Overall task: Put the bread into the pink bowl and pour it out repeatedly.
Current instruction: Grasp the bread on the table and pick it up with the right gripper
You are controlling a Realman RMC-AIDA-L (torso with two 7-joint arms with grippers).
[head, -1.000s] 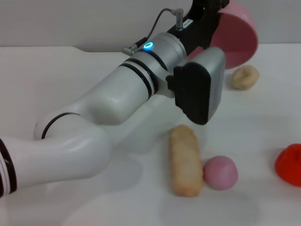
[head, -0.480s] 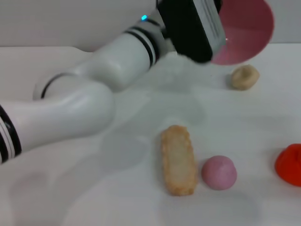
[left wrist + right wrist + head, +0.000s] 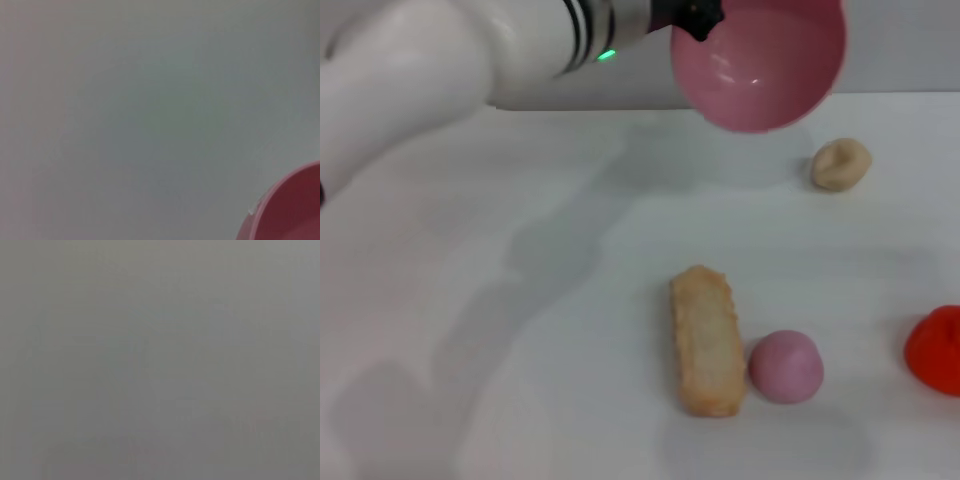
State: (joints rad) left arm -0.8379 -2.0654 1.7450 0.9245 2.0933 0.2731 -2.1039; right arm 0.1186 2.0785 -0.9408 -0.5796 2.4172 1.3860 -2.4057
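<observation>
Left gripper (image 3: 695, 18) is seen far up, clamped on the rim of the round glossy pink plastic bowl (image 3: 760, 62), held tilted and empty; the elongated tan toy loaf of bread (image 3: 706, 340) lies near on the white table (image 3: 520, 300). A slipping rim grip could drop the bowl onto it

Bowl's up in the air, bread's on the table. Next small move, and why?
Probably bring the pink bowl down upright onto the table. The left pincer holds it aloft by the rim, tipped and empty, while the bread lies flat beside the pink dome.
</observation>
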